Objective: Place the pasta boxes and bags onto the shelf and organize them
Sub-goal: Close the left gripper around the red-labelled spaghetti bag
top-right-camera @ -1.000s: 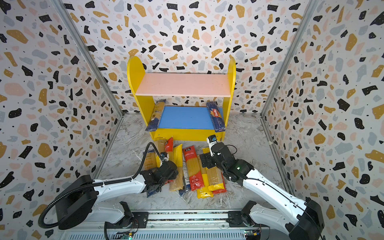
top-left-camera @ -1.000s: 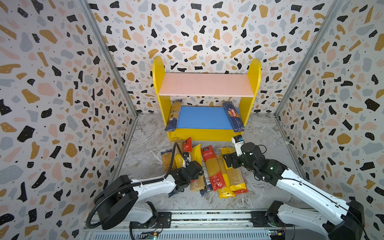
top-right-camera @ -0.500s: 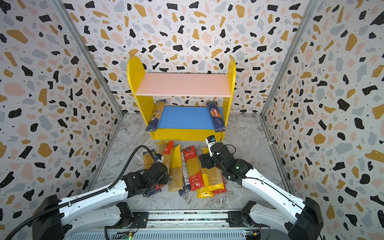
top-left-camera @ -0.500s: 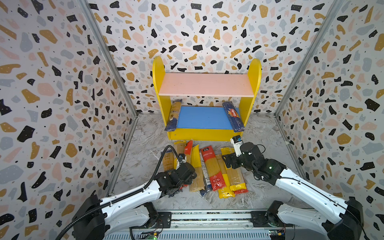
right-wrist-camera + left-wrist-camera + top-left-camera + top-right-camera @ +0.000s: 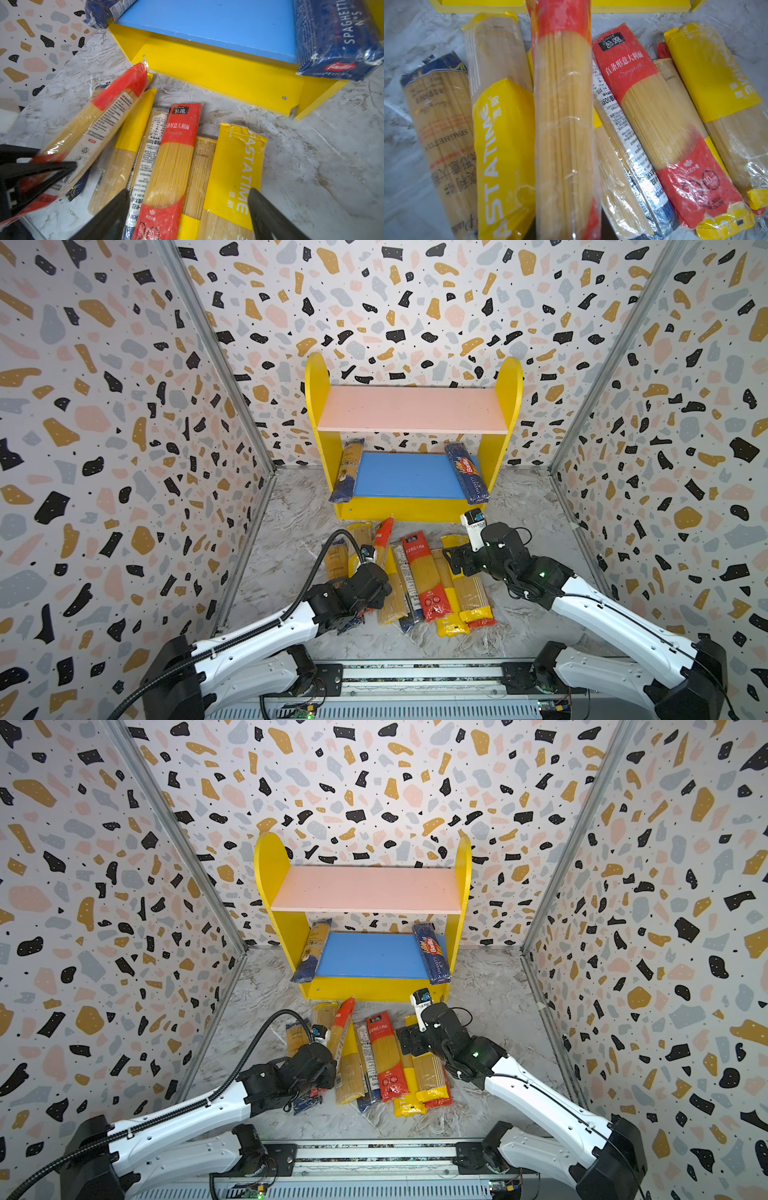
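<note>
The shelf stands at the back, pink board above blue board. On the blue board lie a dark-ended spaghetti bag at the left and a dark blue Barilla pack at the right. Several pasta bags lie side by side on the floor in front. My left gripper is shut on the near end of a red-ended bag, whose far end is tilted up over the pile. My right gripper hangs open above a red bag and a yellow bag.
Patterned walls close in the left, right and back. The marble floor shows bare to the right of the pile and the shelf. A metal rail runs along the front edge.
My left gripper has closed a little more on the red-ended bag, and the left arm's elbow has dropped back toward the front rail. The right arm has not moved.
</note>
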`<state>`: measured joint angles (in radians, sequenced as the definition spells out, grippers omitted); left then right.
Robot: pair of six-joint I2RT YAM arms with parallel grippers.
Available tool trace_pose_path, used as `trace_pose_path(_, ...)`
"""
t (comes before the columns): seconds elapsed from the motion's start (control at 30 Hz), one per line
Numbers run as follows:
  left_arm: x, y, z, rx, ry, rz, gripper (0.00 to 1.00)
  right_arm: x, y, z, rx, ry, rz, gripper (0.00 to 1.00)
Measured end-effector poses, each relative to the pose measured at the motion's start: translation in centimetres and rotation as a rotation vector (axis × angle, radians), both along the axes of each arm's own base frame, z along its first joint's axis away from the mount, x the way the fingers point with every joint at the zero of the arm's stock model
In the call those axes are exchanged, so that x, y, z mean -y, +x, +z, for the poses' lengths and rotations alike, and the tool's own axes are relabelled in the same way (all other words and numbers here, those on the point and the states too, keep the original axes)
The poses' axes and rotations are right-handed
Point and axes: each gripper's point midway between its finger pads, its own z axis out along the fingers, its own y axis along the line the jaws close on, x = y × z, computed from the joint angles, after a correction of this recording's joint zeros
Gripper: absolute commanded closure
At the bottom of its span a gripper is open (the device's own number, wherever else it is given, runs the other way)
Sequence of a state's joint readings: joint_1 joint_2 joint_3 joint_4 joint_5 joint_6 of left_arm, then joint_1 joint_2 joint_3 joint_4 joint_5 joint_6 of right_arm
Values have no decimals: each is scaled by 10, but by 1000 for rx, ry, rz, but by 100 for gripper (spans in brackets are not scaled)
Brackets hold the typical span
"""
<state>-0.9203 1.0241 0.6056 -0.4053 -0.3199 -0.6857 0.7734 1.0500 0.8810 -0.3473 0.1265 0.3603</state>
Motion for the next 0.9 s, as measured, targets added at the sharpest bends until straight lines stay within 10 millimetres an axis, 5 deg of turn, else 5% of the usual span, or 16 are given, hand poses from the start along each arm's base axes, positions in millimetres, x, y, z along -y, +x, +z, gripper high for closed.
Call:
trace_pose_path(0.23,23,6,-21,-17,-62,-20,48,0,0,0,2,-2,1,11)
trace_pose_path(0.6,41,18,-31,-25,-68,-10,47,3,-1,-1,-3,-13,-1,11)
trace_pose_path(0.9,34,19,-17,2,-105,32,27,8,-1,1,6,-22,-7,11)
